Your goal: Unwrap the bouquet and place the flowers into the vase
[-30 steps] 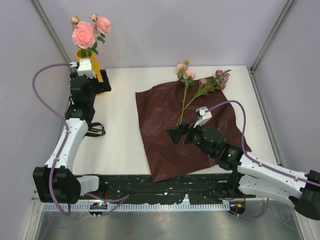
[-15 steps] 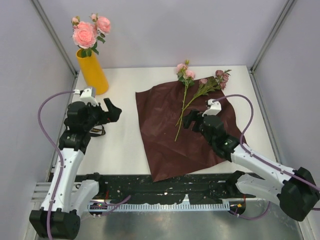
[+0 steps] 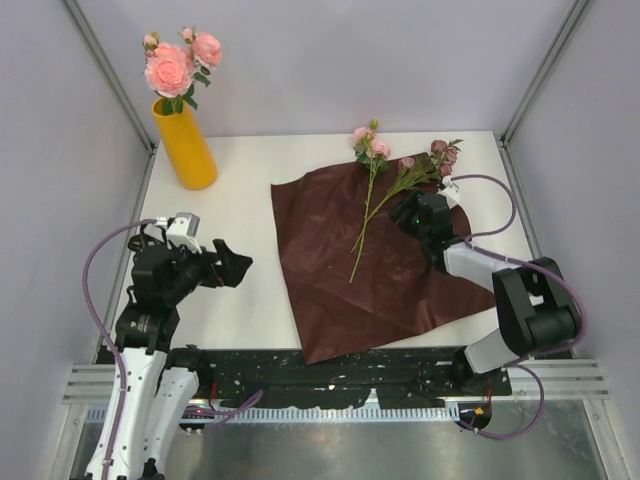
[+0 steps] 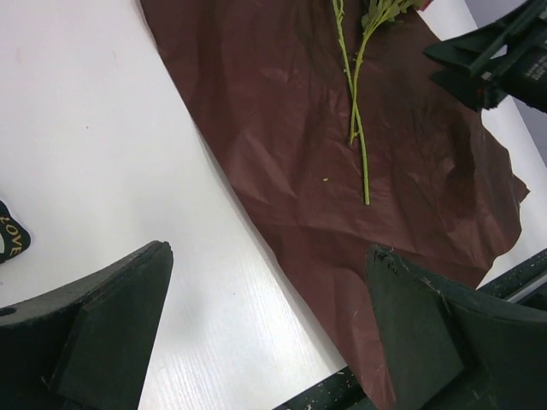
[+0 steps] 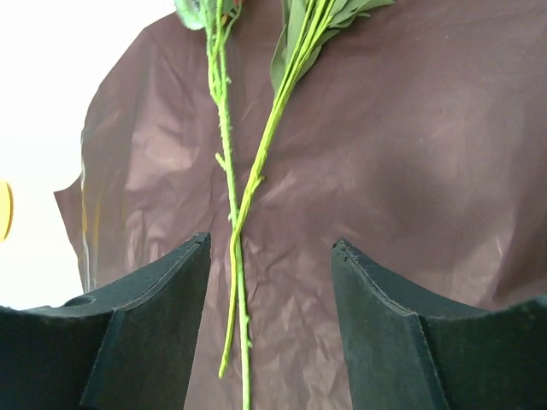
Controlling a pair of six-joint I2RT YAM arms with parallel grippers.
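— Far left at the back of the bench: yellow vase, upright, holding pink roses with leaves above the rim.
— And outside it?
— Two stems lying flat on the dark red wrapping paper, spread open on the right half. Pink rose stem and mauve stem, heads at the far edge, converging toward the sheet's middle.
— Left arm?
— Folded low at the near left, well apart from vase and paper. Left fingers spread wide, empty, pointing right toward the sheet. Black ribbon with gold lettering just at the edge of the wrist view, flat on the bench.
— Right arm?
— Stretched forward over the sheet's far right part, wrist angled down. Right fingers apart, above and to the right of both stems, not yet around them. Clamped on nothing, as far as visible.
— Changed since a second ago?
— Left arm then up at the vase, now pulled back toward the near edge. Right arm then over the sheet's middle, now further out at the stems. Vase, roses, paper and stems unmoved.
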